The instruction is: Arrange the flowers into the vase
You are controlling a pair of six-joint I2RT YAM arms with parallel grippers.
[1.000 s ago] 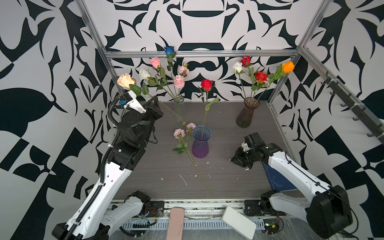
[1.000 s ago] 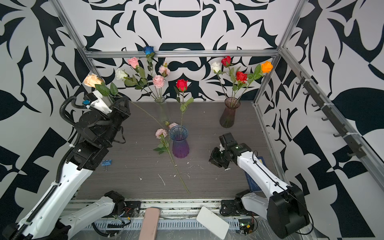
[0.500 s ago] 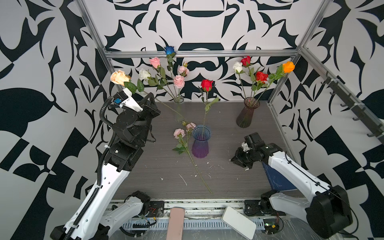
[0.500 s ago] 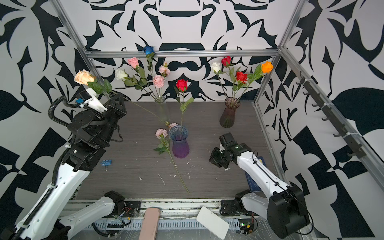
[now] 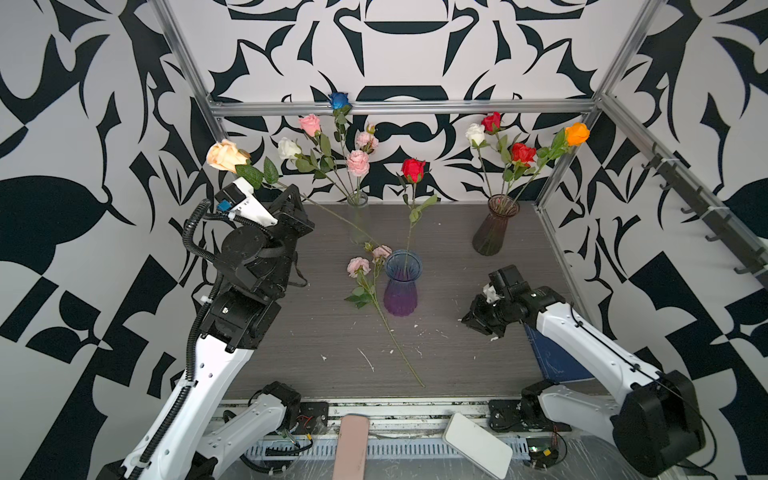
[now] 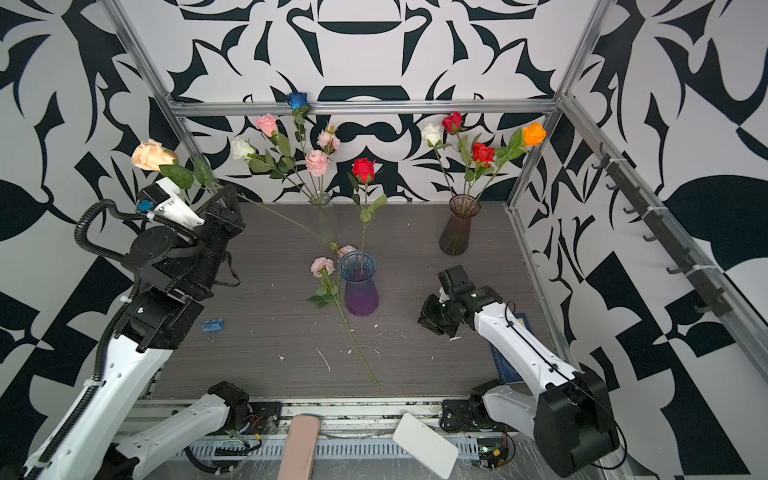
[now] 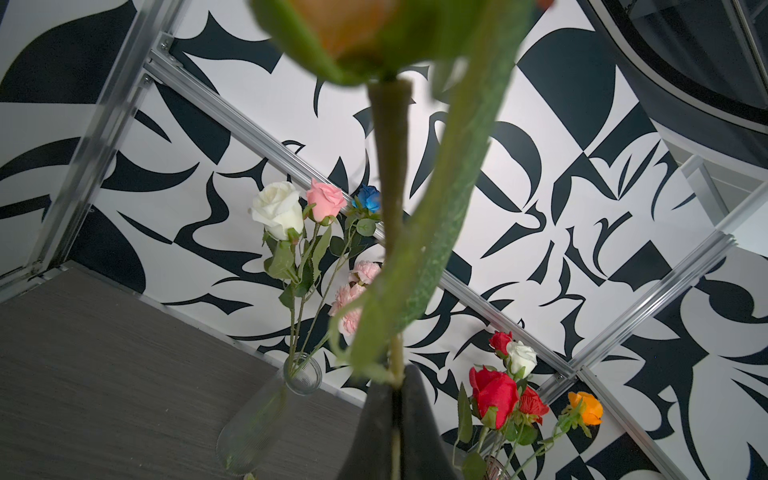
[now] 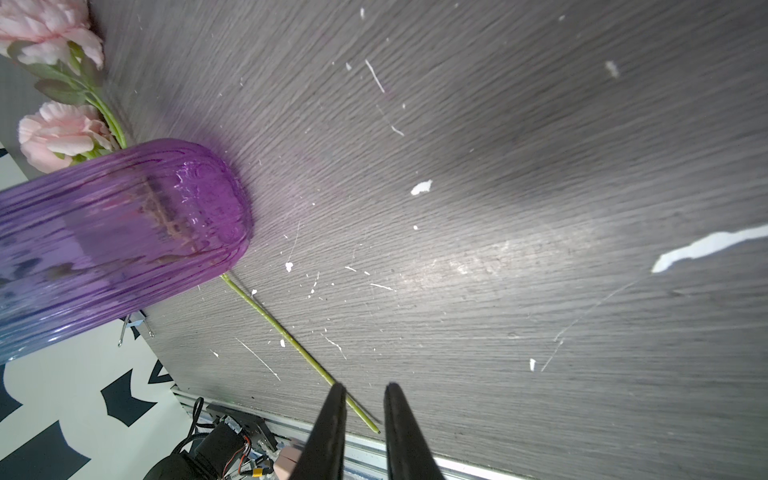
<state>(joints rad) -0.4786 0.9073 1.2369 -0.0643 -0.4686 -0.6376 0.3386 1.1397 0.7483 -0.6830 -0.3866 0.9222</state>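
I log: clear vase [image 5: 357, 200] and brown vase [image 5: 494, 232] stocked; purple vase [image 5: 400, 291] holds one red rose [image 5: 412, 168]; peach rose [image 5: 226, 154] aloft, clamped in left jaws; pink spray [image 5: 358, 266] on tabletop [image 5: 457, 365] beside it; right jaws narrowly apart, empty.

A middle vase [image 5: 401, 286] is standing at the centre of the table [image 5: 457, 257], a loose flower [image 5: 358, 266] lying just left of it. A second vase [image 5: 357, 220] is standing at the back edge and a third vase [image 5: 494, 226] in the back right corner, each holding flowers [image 5: 523, 153].
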